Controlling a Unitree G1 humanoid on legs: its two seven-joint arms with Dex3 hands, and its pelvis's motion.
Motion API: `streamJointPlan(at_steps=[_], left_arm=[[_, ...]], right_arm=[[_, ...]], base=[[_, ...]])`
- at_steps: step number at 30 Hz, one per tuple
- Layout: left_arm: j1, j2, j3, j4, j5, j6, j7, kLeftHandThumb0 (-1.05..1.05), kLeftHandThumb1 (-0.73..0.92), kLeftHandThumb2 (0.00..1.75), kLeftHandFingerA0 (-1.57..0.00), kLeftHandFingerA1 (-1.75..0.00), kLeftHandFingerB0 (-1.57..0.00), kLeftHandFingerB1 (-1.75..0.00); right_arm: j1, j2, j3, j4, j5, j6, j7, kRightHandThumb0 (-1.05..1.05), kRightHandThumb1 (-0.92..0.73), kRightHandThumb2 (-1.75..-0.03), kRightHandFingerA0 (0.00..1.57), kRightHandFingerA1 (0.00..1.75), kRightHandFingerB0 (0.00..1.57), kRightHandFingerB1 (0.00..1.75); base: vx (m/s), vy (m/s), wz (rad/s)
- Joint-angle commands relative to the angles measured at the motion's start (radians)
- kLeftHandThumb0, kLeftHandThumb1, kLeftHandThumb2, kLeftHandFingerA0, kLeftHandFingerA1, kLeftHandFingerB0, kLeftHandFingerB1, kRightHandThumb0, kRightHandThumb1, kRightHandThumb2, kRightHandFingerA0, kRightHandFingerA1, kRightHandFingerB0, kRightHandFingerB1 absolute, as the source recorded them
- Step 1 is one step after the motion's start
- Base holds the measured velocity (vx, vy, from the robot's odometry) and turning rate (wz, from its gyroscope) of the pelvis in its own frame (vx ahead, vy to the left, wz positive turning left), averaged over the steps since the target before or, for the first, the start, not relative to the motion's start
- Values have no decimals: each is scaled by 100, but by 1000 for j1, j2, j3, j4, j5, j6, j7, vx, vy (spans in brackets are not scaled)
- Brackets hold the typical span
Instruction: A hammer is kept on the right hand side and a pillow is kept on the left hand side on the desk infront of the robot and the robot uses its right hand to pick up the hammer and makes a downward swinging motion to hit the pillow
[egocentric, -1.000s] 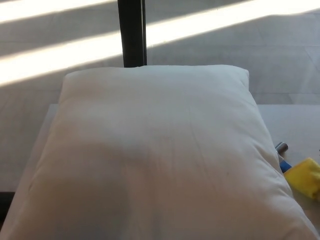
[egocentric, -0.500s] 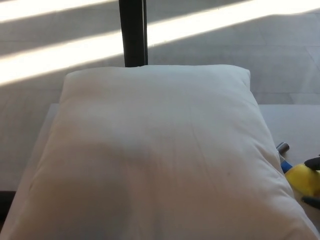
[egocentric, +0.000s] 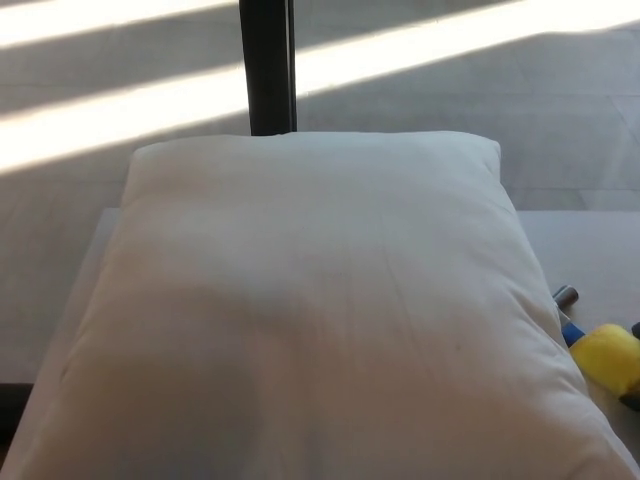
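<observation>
White pillow (egocentric: 320, 310) fills my desk (egocentric: 590, 250) view. Hammer (egocentric: 600, 350) at right edge, yellow-blue, metal tip aimed far-left. Right hand (egocentric: 634, 398) barely visible touching it, grip unclear. Left hand unseen.

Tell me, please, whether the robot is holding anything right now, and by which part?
It cannot be told: only dark bits of the right hand show beside the yellow hammer at the frame's edge.

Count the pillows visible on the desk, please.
1. The white pillow fills most of the desk, left of the partly hidden hammer. Nothing shows beneath it.
</observation>
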Motion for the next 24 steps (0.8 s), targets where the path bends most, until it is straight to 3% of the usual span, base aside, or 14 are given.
streamJointPlan(at_steps=[1,2,5,6,7,8,9,11,18,19,20,21,24], left_arm=[[3,24,-34,1,25,-34,-13,-60,60,58,-75,-60,-69,-54],[1,25,-39,1,25,-34,-10,-61,61,58,-76,-61,-70,-54],[-1,30,-67,0,35,-38,-4,-62,62,59,-74,-60,-69,-52],[-1,29,-71,0,35,-41,5,-63,61,59,-79,-63,-75,-55],[-6,30,-67,0,26,-35,3,-62,61,59,-79,-63,-74,-55],[-8,30,-66,1,22,-32,2,-62,61,59,-79,-63,-74,-55],[-12,30,-63,4,16,-30,-4,-60,61,59,-79,-62,-68,-51],[-15,32,-64,8,16,-28,-5,-59,62,59,-77,-58,-61,-48],[-8,32,-68,9,21,-43,-12,-60,63,59,-74,-56,-63,-49],[-9,30,-62,8,13,-37,-15,-60,62,59,-73,-57,-64,-50],[-11,29,-50,12,0,-29,-22,-58,61,59,-73,-57,-63,-50],[-12,30,-47,11,-5,-27,-34,-57,62,59,-71,-59,-62,-51],[-11,28,-43,5,-10,-25,-43,-58,61,59,-69,-59,-62,-52]], right_arm=[[3,69,29,75,-39,73,-22,-46,-61,-59,24,50,24,33],[-2,74,43,77,-55,87,-23,-46,-63,-61,36,57,23,32],[-11,84,75,81,-85,114,-21,-46,-63,-61,38,56,23,31],[-8,92,107,71,-115,118,-26,-49,-45,-75,66,82,24,43],[-5,88,132,64,-132,94,-15,-29,-41,-90,64,83,11,49],[-4,86,143,61,-137,85,-10,-29,-41,-90,64,83,11,49],[-11,82,178,74,-167,84,4,-40,-59,-59,66,81,24,30],[-30,78,245,92,-212,106,54,-43,-59,-58,41,53,17,27],[-62,36,366,123,-290,107,100,-45,-58,-58,41,58,14,27],[-61,23,375,122,-296,101,101,-32,-40,-90,47,72,0,46],[-69,16,402,151,-319,84,95,-30,-39,-89,59,79,1,46],[-60,-1,406,155,-323,70,79,-26,-66,-59,66,131,21,29],[-54,-26,408,180,-315,27,51,-30,-74,-64,67,127,32,32]], base=[[0,0,0],[0,0,0],[0,0,0],[0,0,0],[0,0,0],[0,0,0],[0,0,0],[0,0,0],[0,0,0],[0,0,0],[0,0,0],[0,0,0],[0,0,6]])
